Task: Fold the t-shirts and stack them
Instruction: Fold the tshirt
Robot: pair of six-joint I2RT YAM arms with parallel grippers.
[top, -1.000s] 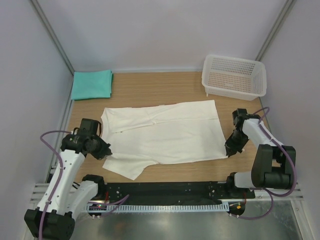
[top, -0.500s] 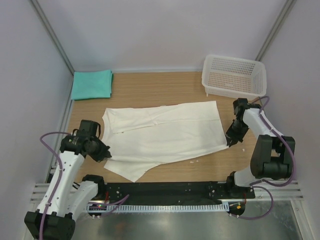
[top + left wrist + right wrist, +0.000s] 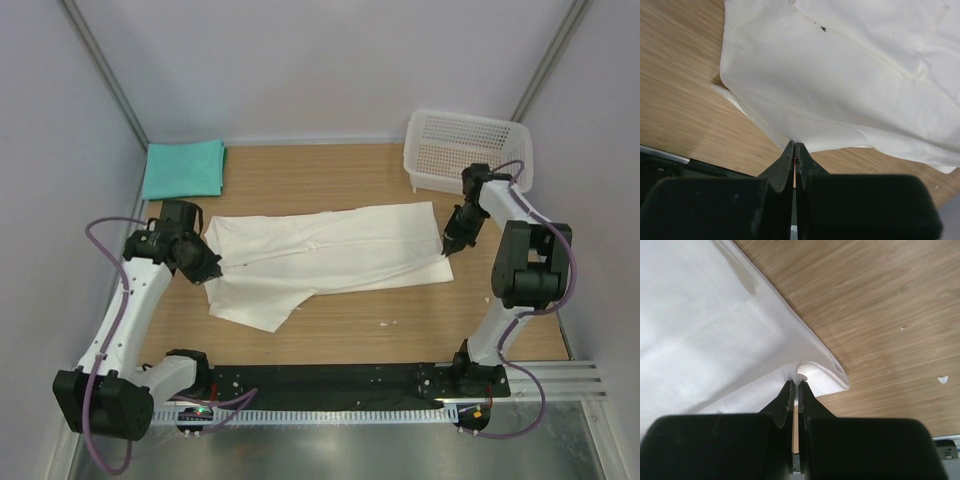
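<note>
Your white-and-black left arm (image 3: 118,315) leans in from the left, jaws shut on the edge of the white cloth t-shirt (image 3: 340,255); your right arm (image 3: 512,208) reaches far-right, jaws pinching its corner.

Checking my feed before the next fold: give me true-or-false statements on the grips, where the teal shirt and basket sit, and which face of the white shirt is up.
1. The left gripper and the right gripper are each shut on an edge of the white shirt. True.
2. The basket stands at the far right corner of the table. True.
3. The teal shirt lies inside the basket. False: it lies folded on the table at the far left corner.
4. The white shirt's red print faces up. False: only plain white cloth shows.
</note>
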